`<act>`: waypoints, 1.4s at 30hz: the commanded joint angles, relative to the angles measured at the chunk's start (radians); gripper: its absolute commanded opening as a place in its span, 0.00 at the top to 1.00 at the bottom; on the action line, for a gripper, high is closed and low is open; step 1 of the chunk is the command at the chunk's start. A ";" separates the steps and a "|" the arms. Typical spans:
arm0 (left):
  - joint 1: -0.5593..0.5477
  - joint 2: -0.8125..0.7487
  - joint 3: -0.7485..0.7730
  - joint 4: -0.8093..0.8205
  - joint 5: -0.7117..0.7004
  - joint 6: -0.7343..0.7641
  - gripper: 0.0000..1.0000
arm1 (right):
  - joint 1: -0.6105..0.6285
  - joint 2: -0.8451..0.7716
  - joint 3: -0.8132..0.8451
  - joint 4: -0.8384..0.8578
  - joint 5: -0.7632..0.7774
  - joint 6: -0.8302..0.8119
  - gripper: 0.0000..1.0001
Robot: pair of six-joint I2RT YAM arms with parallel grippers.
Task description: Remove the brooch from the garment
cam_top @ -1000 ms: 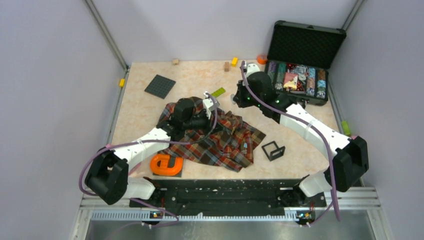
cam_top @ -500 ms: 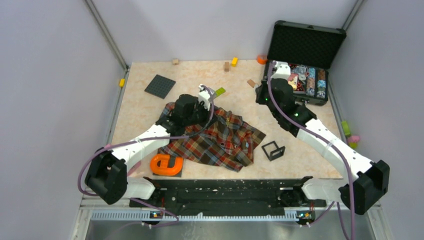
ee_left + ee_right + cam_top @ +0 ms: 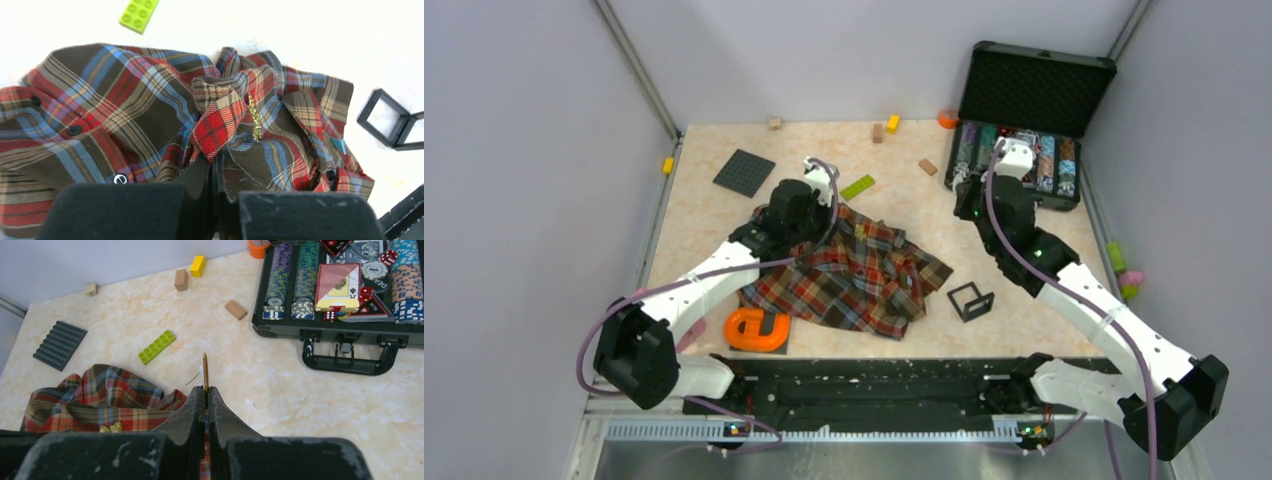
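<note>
Left gripper (image 3: pixel 215 172) clamped on garment (image 3: pixel 125 100) fold, cloth bunched ahead of fingertips. Right gripper (image 3: pixel 206 392) pinching brooch (image 3: pixel 205 371), thin edge protruding beyond fingertips, apart from cloth.

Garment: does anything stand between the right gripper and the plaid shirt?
Nothing visible does. Only bare table lies between the right gripper, shut on a thin gold-coloured piece, and the plaid shirt. The green brick lies off to one side. The left gripper pinches a fold of the shirt.
</note>
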 commanded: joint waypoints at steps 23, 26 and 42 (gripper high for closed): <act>0.221 0.122 0.882 -0.288 0.137 -0.042 1.00 | -0.003 -0.132 -0.017 -0.045 0.008 0.009 1.00; 0.221 0.102 0.737 -0.234 0.120 -0.069 1.00 | -0.004 -0.131 -0.031 -0.023 -0.008 0.003 1.00; 0.223 0.039 0.146 0.035 0.092 -0.189 1.00 | -0.002 -0.087 -0.052 0.012 -0.150 0.056 1.00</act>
